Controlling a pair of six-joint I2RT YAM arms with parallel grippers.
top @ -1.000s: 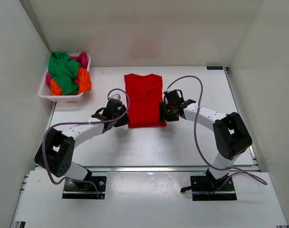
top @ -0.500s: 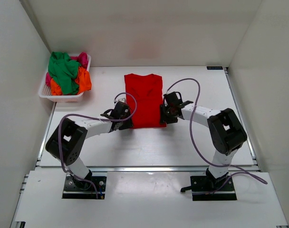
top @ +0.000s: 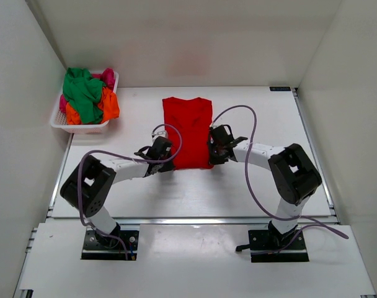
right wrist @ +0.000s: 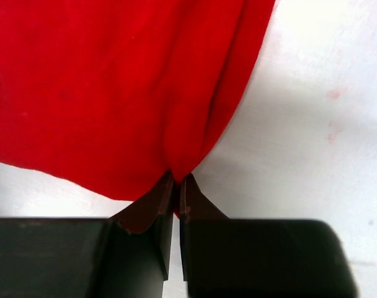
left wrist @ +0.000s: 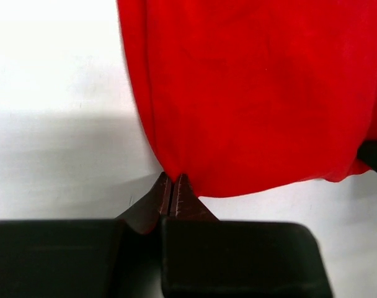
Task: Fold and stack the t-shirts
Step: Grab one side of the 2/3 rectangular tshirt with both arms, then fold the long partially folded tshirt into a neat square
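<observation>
Left claw [left wrist: 173, 181], right claw [right wrist: 177, 178] clamped on red t-shirt [top: 188, 127]; basket [top: 83, 128] holds green, orange, pink t-shirts [top: 83, 99].

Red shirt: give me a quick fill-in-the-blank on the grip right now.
The left gripper is ____ on the red shirt.
The right gripper pinches its near ____ corner.
The basket stands to the ____ of that shirt.
Missing: shut, right, left.

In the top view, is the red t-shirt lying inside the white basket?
No, the red t-shirt lies on the table, apart from the basket at the far left.
</observation>
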